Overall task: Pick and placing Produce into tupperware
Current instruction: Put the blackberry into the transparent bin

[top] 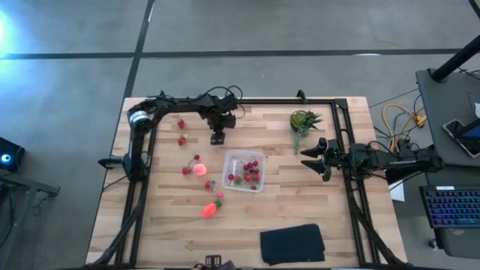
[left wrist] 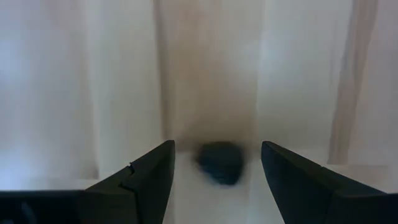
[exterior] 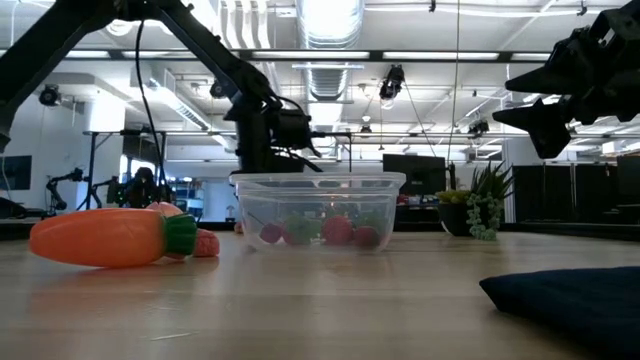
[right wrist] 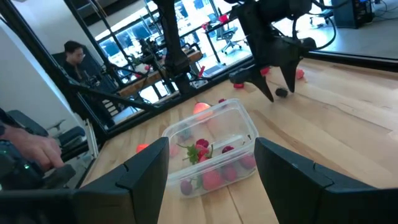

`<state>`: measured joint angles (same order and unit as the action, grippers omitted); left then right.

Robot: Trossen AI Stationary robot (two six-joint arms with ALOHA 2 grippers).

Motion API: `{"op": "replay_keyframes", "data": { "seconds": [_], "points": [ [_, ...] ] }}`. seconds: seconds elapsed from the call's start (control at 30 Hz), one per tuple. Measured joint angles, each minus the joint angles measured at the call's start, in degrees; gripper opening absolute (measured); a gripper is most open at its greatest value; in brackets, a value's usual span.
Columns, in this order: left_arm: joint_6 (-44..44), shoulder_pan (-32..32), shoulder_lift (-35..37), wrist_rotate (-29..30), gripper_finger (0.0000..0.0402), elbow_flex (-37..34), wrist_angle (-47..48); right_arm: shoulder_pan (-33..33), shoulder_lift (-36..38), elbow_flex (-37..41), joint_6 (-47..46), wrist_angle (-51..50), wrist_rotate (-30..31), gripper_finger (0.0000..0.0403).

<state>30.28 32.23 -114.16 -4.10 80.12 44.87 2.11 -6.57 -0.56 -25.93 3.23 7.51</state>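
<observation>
L hand [left wrist: 214, 180] open over wood table [left wrist: 205, 74] — dark berry [left wrist: 221, 163] btwn fingers [left wrist: 146, 177].

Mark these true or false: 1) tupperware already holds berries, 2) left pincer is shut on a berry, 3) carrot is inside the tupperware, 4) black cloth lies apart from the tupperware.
1) True: several red berries lie inside the tupperware.
2) False: the left pincer is open over a small dark piece, holding nothing.
3) False: the carrot lies on the table outside it.
4) True: the black cloth sits at the table edge, clear of it.
</observation>
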Motion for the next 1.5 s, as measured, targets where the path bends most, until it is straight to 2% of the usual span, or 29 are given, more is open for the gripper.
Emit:
{"op": "replay_keyframes", "data": {
  "seconds": [0.63,1.0,1.17,1.23,1.43,1.5],
  "points": [
    [-0.19,0.33,0.26,1.20,0.0078,-0.17,-1.08,-0.02,0.00,0.00,0.00,-0.01,-0.01,0.0228],
    [-3.13,0.22,0.94,1.45,0.0077,-0.31,0.30,0.00,0.00,0.00,0.00,-0.01,-0.01,0.0228],
    [-4.48,-0.54,5.89,0.65,0.0077,-0.33,1.43,0.00,0.00,0.00,0.00,-0.01,-0.01,0.0228],
    [-4.48,-1.38,8.98,-1.19,0.0077,-0.33,1.53,-0.02,0.00,0.00,0.00,-0.01,0.00,0.0228],
    [-4.68,-6.76,17.57,-12.12,0.0077,-0.66,1.50,-0.02,0.04,0.00,0.00,-0.01,-0.01,0.0228],
    [-4.69,-9.46,18.82,-13.20,0.0077,-0.67,1.58,0.00,0.02,0.00,0.00,0.00,-0.01,0.0228]
  ]
}}
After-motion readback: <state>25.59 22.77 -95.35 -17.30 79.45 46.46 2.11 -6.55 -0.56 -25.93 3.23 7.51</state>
